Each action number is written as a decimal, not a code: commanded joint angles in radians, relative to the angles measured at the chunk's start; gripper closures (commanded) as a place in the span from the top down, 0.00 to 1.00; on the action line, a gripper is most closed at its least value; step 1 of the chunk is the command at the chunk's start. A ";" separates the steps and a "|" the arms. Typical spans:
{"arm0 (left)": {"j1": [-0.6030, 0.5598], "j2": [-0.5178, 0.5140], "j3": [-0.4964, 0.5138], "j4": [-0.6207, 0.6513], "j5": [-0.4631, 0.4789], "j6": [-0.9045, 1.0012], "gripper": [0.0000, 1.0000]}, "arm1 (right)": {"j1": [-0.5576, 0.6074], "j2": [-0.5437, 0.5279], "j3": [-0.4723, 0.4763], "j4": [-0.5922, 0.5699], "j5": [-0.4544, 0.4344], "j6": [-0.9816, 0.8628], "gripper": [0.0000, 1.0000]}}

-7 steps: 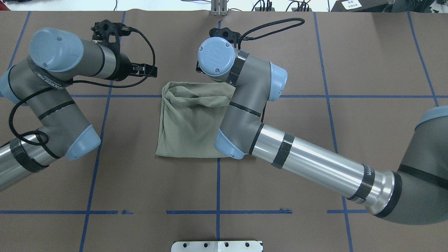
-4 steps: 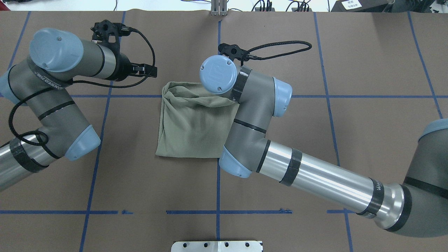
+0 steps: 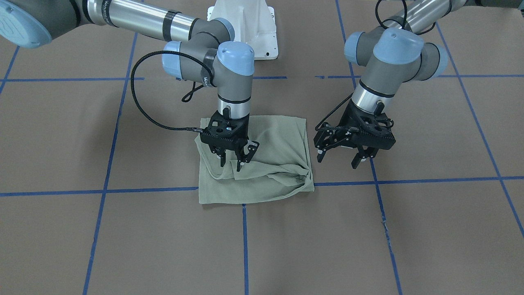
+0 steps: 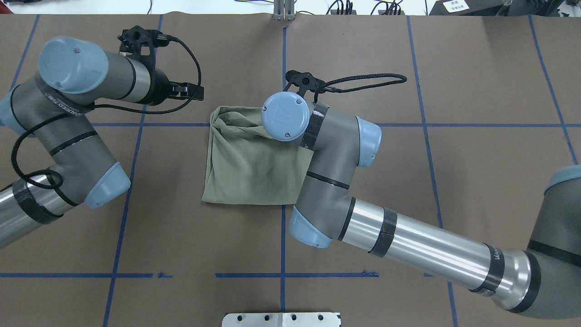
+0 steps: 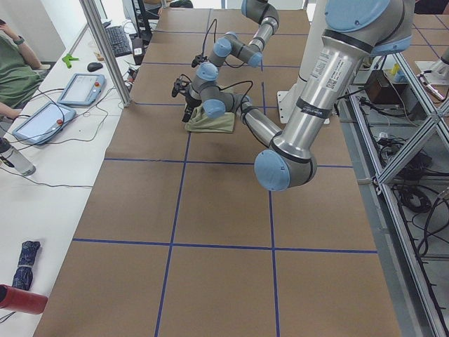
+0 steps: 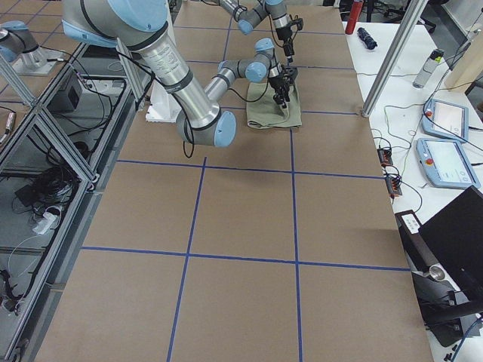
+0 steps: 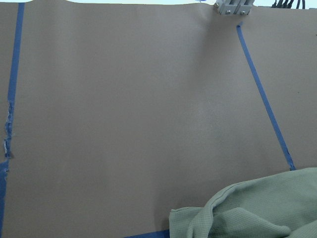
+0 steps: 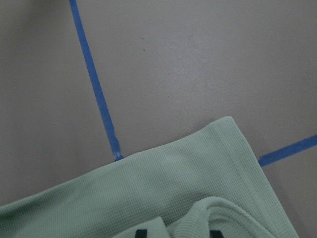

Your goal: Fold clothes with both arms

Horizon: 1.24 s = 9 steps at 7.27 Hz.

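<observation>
Right gripper (image 3: 231,160) hangs over the green shirt (image 3: 278,139), jaws part-spread astride a raised fold, nothing pinched. Shirt lies folded square on the brown table (image 3: 123,229). Left gripper (image 3: 337,159) is spread wide just beside the shirt. Suggest: descend straight, catch every layer, then close.

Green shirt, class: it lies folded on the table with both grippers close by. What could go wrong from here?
1. The right gripper is open over a raised fold of the green shirt; closing there might drag the top layer askew.
2. The bunched corner beside the open left gripper may stay lumpy if folded over.
</observation>
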 commanded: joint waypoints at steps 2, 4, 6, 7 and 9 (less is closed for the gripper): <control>0.001 0.000 -0.001 0.000 0.000 0.000 1.00 | -0.008 -0.002 0.001 0.001 -0.002 0.001 0.44; 0.001 0.000 -0.001 0.000 0.000 0.000 1.00 | -0.008 0.002 0.002 0.001 -0.001 -0.002 0.00; 0.000 0.000 -0.001 0.000 0.000 -0.002 1.00 | -0.005 -0.001 0.014 0.001 -0.001 -0.005 0.00; 0.000 0.000 -0.003 0.000 0.000 -0.005 1.00 | 0.004 -0.003 0.012 0.002 -0.001 -0.008 0.00; 0.001 0.000 -0.003 0.000 0.000 -0.008 1.00 | 0.048 0.000 -0.042 0.001 -0.001 -0.008 0.00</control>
